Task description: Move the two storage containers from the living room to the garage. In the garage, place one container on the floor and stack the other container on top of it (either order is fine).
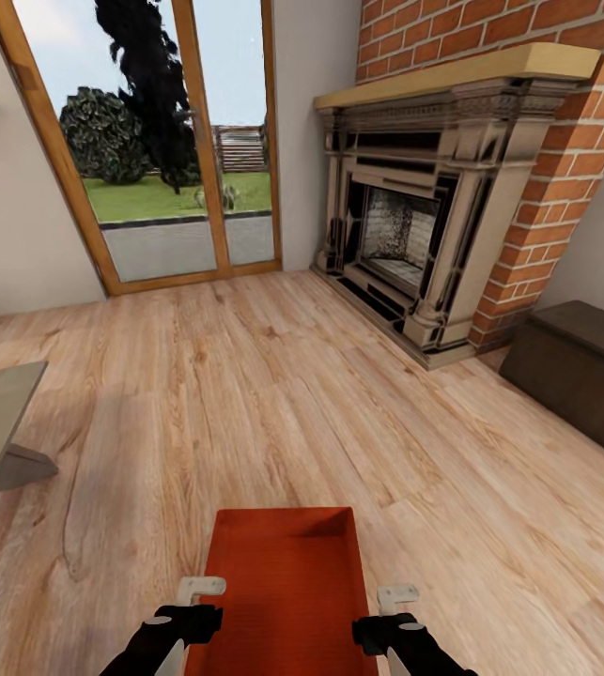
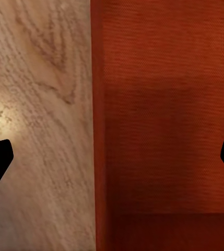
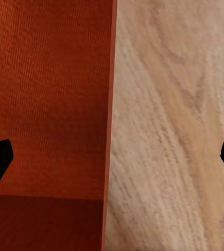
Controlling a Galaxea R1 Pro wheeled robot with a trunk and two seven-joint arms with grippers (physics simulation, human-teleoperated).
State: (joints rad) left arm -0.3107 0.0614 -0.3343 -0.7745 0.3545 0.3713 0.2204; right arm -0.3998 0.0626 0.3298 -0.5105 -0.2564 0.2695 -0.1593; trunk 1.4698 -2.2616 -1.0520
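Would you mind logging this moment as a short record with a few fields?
room: living room, light wood plank floor
container: one orange-red storage container, open top, between both grippers
left gripper: open, straddling the container's left wall
right gripper: open, straddling its right wall
fireplace: brick, ahead right
bench: dark, far right
glass door: ahead left

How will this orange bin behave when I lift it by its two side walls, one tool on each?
The storage container looks like stiff, thin-walled plastic, so it should probably keep its shape. It appears empty, so likely light. The left tool and right tool straddle opposite walls; the smooth, tapered sides could slip if gripped unevenly.
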